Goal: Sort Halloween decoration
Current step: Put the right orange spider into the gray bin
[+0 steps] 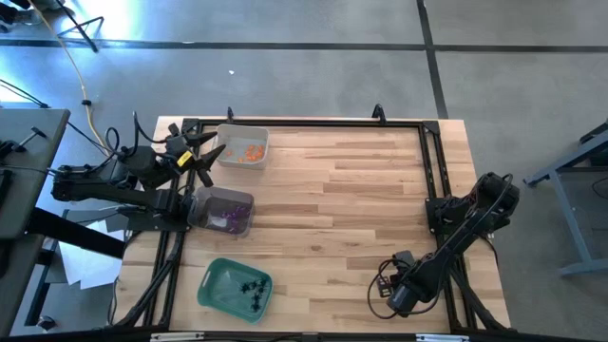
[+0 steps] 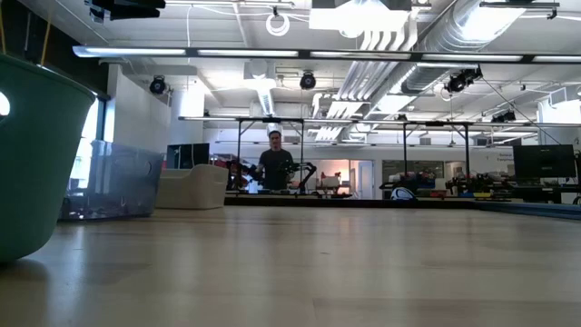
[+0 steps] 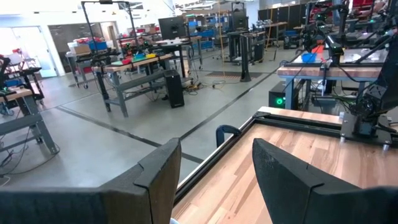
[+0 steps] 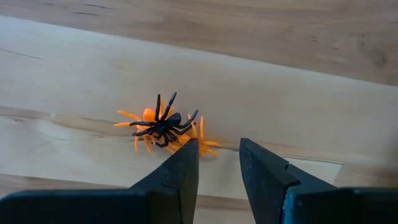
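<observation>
Dark left arm reached along the worktop's (image 1: 361, 190) left edge, its left gripper (image 1: 197, 152) raised near the far left corner beside the clear plastic tray of orange trinkets (image 1: 243, 147); fingers (image 3: 158, 177) stood partly apart, holding nothing. Right arm lay folded at the near right corner, right gripper (image 4: 217, 163) low over the wood, fingers partly apart with nothing between them.

Three trays sat down the left side: the clear one with orange pieces, a second clear tray of purple trinkets (image 1: 225, 211), and a green plastic tray with black spider trinkets (image 1: 237, 288) near the near left corner.

Only the right wrist view showed three loose pieces on bare wood just beyond the fingertips: one black plastic spider (image 4: 163, 124) lying on top of two orange plastic spiders (image 4: 186, 134). Low view alone showed a person (image 2: 275, 163) standing far behind the table.
</observation>
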Action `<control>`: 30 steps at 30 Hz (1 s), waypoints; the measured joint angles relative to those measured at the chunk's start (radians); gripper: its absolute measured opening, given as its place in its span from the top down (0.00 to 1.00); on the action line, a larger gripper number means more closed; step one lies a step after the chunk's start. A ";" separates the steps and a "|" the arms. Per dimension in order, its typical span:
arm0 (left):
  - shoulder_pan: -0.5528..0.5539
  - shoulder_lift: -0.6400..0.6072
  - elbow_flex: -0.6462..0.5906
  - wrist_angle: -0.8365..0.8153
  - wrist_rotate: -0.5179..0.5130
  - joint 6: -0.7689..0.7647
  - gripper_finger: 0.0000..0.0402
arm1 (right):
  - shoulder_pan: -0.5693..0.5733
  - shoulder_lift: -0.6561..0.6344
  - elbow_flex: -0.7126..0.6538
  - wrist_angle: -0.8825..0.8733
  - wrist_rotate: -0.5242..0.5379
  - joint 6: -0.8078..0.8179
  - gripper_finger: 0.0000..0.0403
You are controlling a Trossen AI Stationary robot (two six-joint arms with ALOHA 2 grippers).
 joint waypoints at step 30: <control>0.000 0.000 0.000 0.000 0.000 0.000 0.54 | -0.002 0.000 -0.036 0.120 0.033 -0.001 0.72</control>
